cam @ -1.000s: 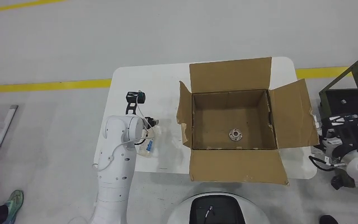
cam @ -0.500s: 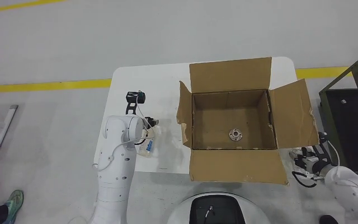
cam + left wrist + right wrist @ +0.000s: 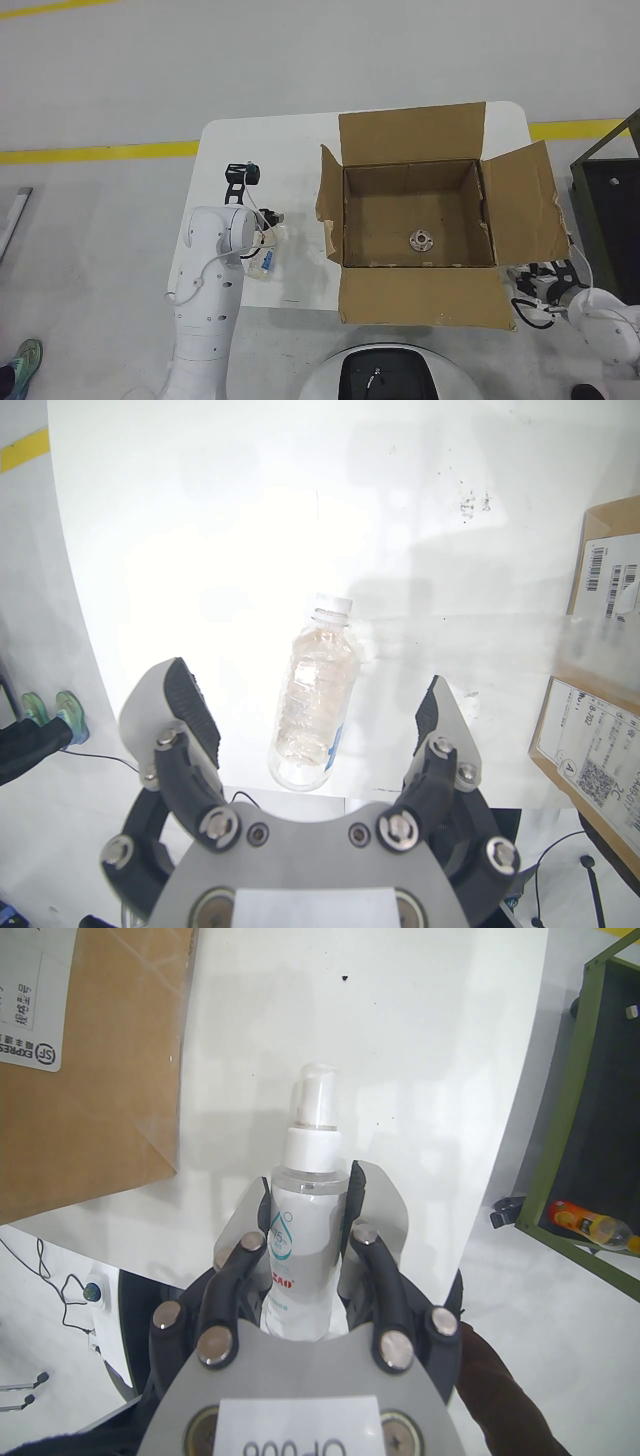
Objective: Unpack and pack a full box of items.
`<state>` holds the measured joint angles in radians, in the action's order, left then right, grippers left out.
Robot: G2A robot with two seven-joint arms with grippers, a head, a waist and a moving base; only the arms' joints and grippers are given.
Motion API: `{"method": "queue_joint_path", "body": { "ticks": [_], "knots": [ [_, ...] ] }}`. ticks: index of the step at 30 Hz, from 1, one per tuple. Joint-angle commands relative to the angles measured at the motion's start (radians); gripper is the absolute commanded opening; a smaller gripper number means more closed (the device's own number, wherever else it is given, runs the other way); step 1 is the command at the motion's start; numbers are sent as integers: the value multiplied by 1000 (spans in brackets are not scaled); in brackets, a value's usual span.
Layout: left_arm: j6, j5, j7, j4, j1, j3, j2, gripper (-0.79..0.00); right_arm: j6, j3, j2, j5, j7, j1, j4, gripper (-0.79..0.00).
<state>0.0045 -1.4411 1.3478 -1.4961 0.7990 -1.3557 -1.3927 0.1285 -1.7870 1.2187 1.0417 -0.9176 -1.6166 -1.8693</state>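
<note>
The open cardboard box (image 3: 420,213) stands on the right half of the white table (image 3: 260,140), with a small metal ring (image 3: 420,239) on its floor. A clear plastic water bottle (image 3: 312,705) lies on the table left of the box, also seen as the bottle (image 3: 265,261) beneath the left arm. My left gripper (image 3: 307,680) hovers over it, open, fingers on either side and not touching. My right gripper (image 3: 310,1183) is shut on a clear spray bottle (image 3: 305,1223) with a white pump top, above the table's front right corner, beside the box's flap (image 3: 90,1078); from above, the right gripper (image 3: 532,290) is there.
The small black object (image 3: 241,175) at the end of the left arm is its wrist camera. A green cart (image 3: 575,1103) holding an orange drink bottle (image 3: 590,1225) stands off the table's right edge. Box flaps spread outward on all sides.
My right arm has come in from beside the green cart to the table's front right corner, carrying the spray bottle. The left arm and the water bottle have not moved.
</note>
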Motion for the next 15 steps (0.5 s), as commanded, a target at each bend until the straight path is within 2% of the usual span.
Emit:
{"method": "queue_joint_path", "body": {
  "ticks": [1, 3, 15],
  "knots": [
    [0, 0, 0, 0, 0, 0, 0, 0, -2, 3, -1, 3, -2, 0, -4, -523],
    [0, 0, 0, 0, 0, 0, 0, 0, -2, 5, -3, 5, -3, 0, -7, -474],
    [0, 0, 0, 0, 0, 0, 0, 0, -3, -8, -12, -12, -2, -5, -28, -449]
  ]
}}
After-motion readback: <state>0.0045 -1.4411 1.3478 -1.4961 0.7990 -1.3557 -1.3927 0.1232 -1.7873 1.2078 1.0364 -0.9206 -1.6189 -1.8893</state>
